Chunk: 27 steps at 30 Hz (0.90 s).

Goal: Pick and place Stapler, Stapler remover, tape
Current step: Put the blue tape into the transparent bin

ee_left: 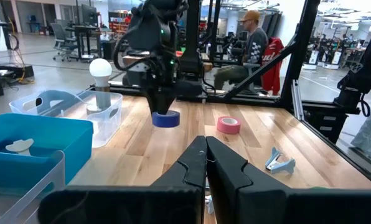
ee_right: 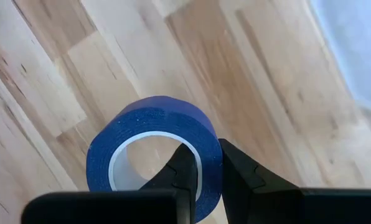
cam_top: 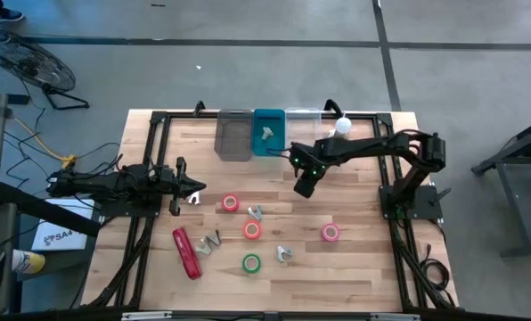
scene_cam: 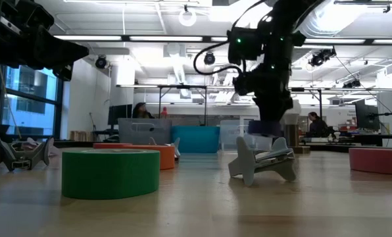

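My right gripper [cam_top: 303, 185] hangs over the table's far middle, near the bins, shut on a blue-purple tape roll [ee_right: 154, 124]. My left gripper [cam_top: 197, 189] waits shut at the table's left and holds nothing; its fingers meet in the left wrist view [ee_left: 205, 148]. The red stapler [cam_top: 187, 252] lies flat near the left front. Red [cam_top: 231, 203], orange [cam_top: 252, 230], green [cam_top: 250, 263] and pink [cam_top: 330, 233] tape rolls lie flat on the wood. Silvery staple removers [cam_top: 255, 212] [cam_top: 210, 242] [cam_top: 283, 255] lie among them. My right gripper pinches the blue-purple roll's wall [ee_right: 208, 138], one finger [ee_right: 182, 171] inside the pale core and the other [ee_right: 235, 171] outside. The fingers come from above, pointing down. The roll [ee_left: 165, 118] hangs level at the fingertips, just above the wood.
Three bins stand along the far edge: grey [cam_top: 234, 134], teal [cam_top: 257, 143] with a pale piece in it, and clear [cam_top: 303, 118] with a white-topped bottle [cam_top: 341, 127] beside it. A black frame rims the table. People sit in the room beyond.
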### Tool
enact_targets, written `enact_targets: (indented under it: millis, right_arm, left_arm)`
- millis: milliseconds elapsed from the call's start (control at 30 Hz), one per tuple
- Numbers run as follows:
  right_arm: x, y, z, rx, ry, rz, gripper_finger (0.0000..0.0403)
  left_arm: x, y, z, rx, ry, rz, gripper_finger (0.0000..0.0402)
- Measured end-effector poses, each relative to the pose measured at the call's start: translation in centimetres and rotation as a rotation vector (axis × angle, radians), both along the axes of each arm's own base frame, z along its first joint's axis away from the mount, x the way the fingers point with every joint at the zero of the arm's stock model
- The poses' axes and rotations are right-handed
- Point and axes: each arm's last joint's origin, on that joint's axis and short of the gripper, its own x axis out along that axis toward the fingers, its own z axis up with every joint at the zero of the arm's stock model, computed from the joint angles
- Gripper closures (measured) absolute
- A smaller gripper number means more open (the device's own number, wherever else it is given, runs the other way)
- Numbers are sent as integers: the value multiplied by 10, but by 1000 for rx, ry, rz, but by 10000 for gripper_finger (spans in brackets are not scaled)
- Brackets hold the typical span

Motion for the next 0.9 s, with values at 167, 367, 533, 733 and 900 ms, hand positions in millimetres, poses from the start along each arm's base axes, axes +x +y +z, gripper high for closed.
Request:
enact_targets:
  millis: [167,367,533,733,900]
  right_arm:
    - [6,-5,13,-22,-26,12,368]
    - [11,-13,30,-67,-32,26,368]
    - [14,-22,46,-100,-48,33,368]
    - [15,-38,62,-143,-73,20,368]
    - [12,-54,73,-186,-73,5,368]
  left_arm:
    - [0,0,0,0,0,0,396]
    - [0,0,0,0,0,0,396]
    - [0,0,0,0,0,0,396]
    - [0,0,0,0,0,0,396]
    - [0,0,0,0,0,0,396]
